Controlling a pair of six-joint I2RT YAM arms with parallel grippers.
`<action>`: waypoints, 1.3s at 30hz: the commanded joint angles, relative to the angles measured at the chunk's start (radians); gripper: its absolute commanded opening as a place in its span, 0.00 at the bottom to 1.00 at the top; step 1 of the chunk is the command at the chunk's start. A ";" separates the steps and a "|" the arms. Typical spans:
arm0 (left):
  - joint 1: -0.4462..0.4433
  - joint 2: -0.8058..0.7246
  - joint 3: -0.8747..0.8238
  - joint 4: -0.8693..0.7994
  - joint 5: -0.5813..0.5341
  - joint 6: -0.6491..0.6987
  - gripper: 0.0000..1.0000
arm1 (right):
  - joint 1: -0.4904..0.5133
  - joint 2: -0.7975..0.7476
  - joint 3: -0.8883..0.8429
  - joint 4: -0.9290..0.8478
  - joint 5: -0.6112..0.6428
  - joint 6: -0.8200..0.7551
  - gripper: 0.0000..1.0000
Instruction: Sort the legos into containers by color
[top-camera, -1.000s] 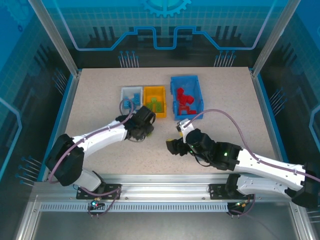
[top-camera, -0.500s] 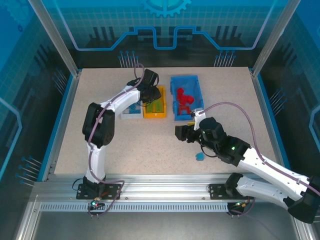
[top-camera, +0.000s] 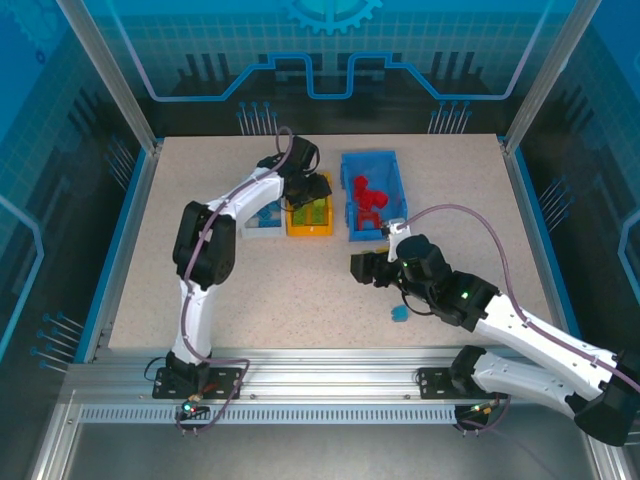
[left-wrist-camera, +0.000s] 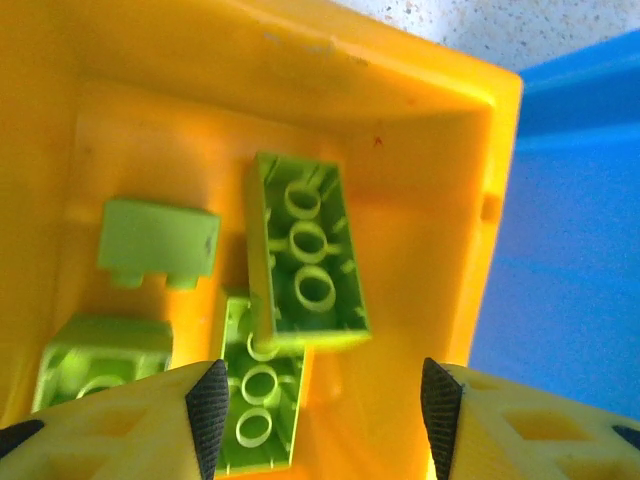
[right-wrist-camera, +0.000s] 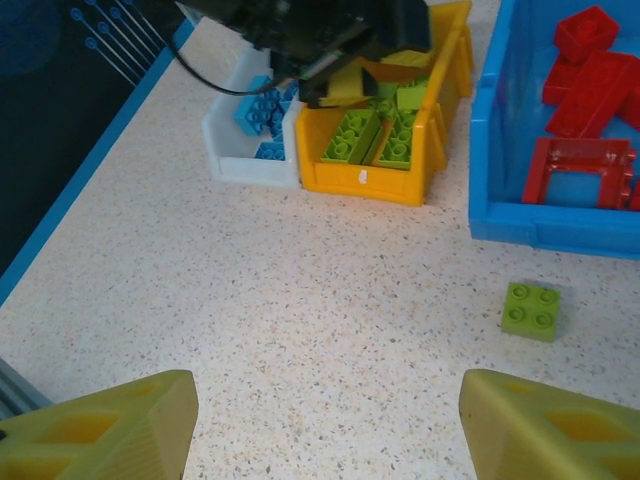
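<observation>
Left gripper (left-wrist-camera: 320, 405): fingers wide, empty, above yellow-orange plastic bin (left-wrist-camera: 430, 200); olive green studded bricks (left-wrist-camera: 305, 255) inside, frame centre. Right gripper (right-wrist-camera: 325, 430): fingers wide, empty; loose green square brick (right-wrist-camera: 531, 309) on table, right of centre.

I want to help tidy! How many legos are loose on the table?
2: a green lego in front of the blue bin, a blue lego beside the right arm. Others may hide under it.

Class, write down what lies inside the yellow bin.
Four green bricks show in the yellow bin, one overlapping another. The left gripper hides part of the bin, so more may lie there.
</observation>
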 joint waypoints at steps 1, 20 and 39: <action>-0.006 -0.194 -0.072 0.025 0.021 -0.012 0.58 | -0.012 -0.014 0.009 -0.075 0.059 0.043 0.71; -0.487 -1.051 -0.945 0.327 -0.183 -0.031 0.58 | -0.198 0.584 0.189 -0.115 -0.008 -0.004 0.69; -0.549 -1.438 -1.091 0.225 -0.270 0.024 0.62 | -0.254 0.909 0.320 -0.077 -0.016 0.008 0.37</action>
